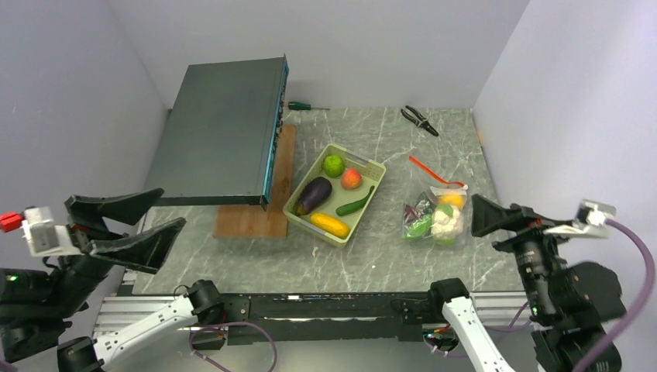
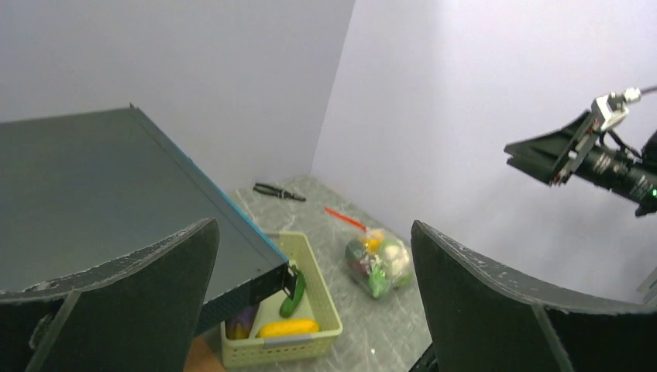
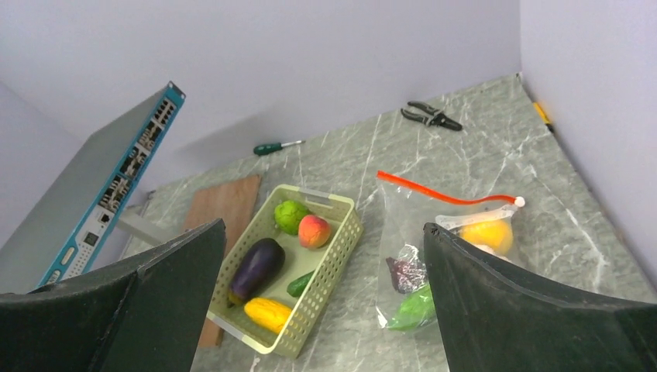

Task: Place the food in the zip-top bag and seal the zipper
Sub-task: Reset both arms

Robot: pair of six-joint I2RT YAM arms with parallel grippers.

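two robot arms hang over a grey marbled table (image 1: 387,256), both pincers spread wide and holding nothing. the zip-top bag (image 1: 431,203) lies flat on the table's right half, just beside the pale green tray (image 1: 307,177) and apart from it. inside the clear plastic sit the white cauliflower (image 1: 444,222), the bright green piece (image 1: 418,228), the orange-yellow round piece (image 1: 452,199) and the small dark purple piece (image 1: 419,208), bunched together. the zipper (image 3: 442,195) runs as a thin red-orange line across the bag's far end to a small white slider tab (image 3: 517,201); in the right wrist view it bows away from a pale lip below it, so the mouth looks unsealed. the right gripper (image 3: 323,227) sits raised at the table's near right, close to the bag but not touching it. the left gripper (image 1: 173,207) is raised at the near left edge, well apart from the bag. the tray carries a lime (image 1: 333,165), a peach (image 1: 352,178), an eggplant (image 1: 312,194), a cucumber (image 1: 356,204) and a yellow vegetable (image 1: 330,225). to its left a dark network switch (image 1: 225,132) tilts over a wooden board (image 1: 256,217). a green-handled screwdriver (image 1: 302,105) and black pliers (image 1: 419,119) lie along the far edge.
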